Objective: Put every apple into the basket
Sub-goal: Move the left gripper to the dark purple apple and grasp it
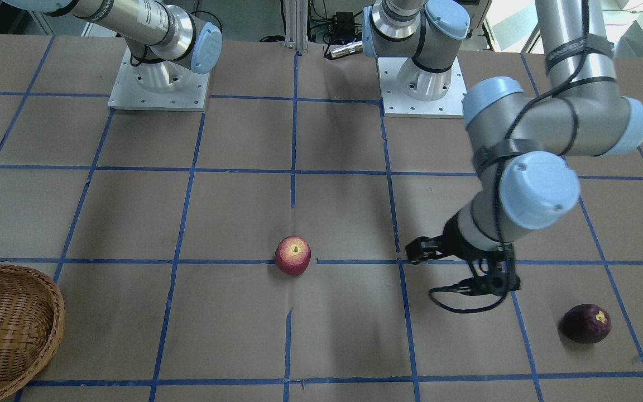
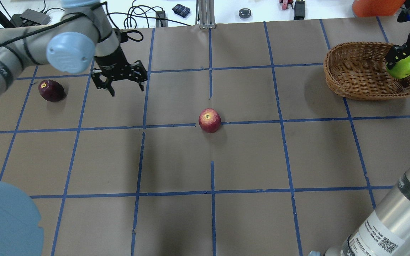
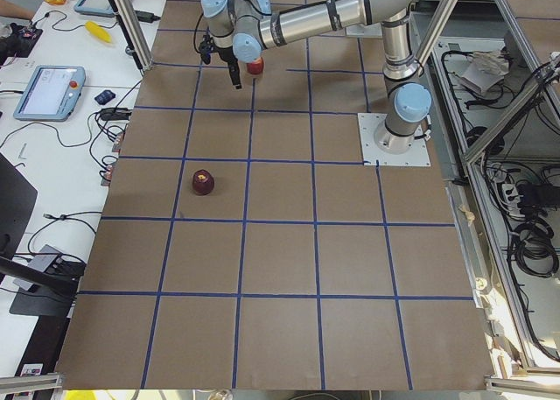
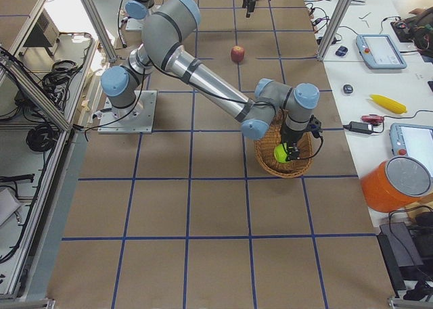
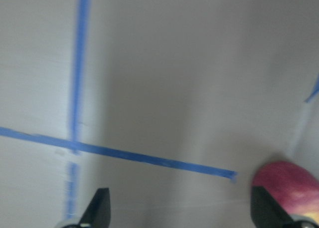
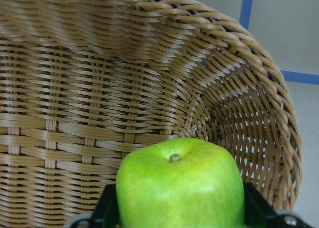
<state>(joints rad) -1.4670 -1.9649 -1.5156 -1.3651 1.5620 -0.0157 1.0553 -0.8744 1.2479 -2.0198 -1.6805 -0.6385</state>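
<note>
A brown surface [image 2: 247, 160] gridded with blue tape carries everything. The left arm [image 2: 20, 53] reaches out over the surface's left part. The right arm [image 4: 203, 82] stretches to the far right corner, where the round wicker basket [image 2: 354, 71] stands.

The left pincer [image 2: 127, 90] points down over bare paper with its fingers spread wide apart and nothing between them. It lies between two of the apples, nearer the maroon one. In its wrist view the red apple shows at the lower right corner, beside one fingertip.

The right pincer [image 6: 180, 213] is clamped on the yellow-green apple [image 2: 403, 67], one finger on each side and the stem facing the wrist camera. It holds this apple inside the basket's rim, close to the wall at the robot's right. Whether the fruit touches the weave cannot be told.

The red apple [image 2: 209, 120] sits near the middle of the surface on a blue tape line, stem dimple up, well apart from the basket. The maroon apple [image 2: 51, 90] lies near the left edge, apart from the left pincer, yellow spot uppermost.
</note>
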